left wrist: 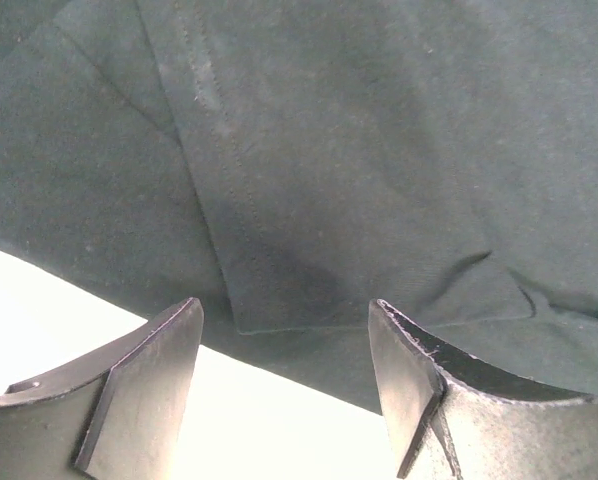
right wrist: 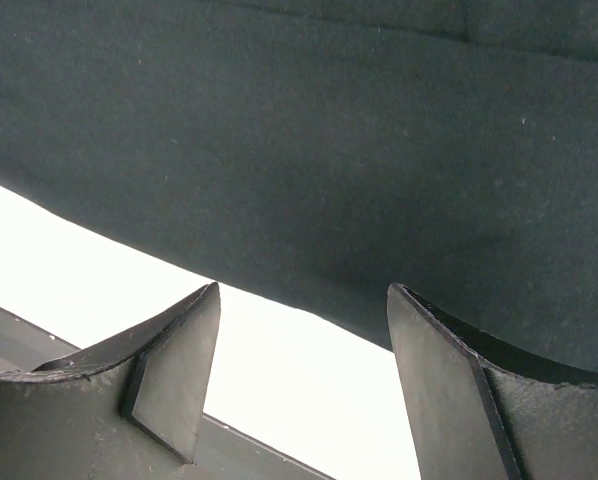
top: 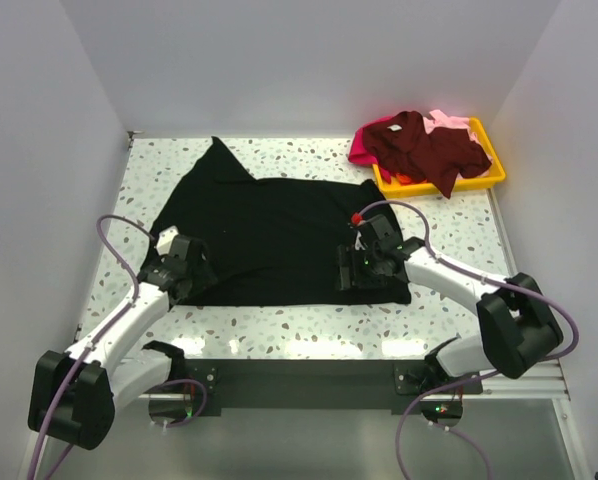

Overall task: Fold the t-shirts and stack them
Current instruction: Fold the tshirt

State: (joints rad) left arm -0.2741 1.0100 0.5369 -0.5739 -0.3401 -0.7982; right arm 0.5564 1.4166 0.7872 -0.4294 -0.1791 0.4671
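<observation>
The left claw [left wrist: 284,320] and right claw [right wrist: 304,300] both stand apart, gripping nothing, low over the near edge of the black t-shirt [top: 279,235]. It lies flat on the bench [top: 309,325], long axis left to right, one pointed corner aimed far-left. At far right, the yellow tray [top: 479,183] holds the maroon t-shirt [top: 424,145], heaped over the magenta t-shirt [top: 361,150] and the pale pink t-shirt [top: 449,122].
</observation>
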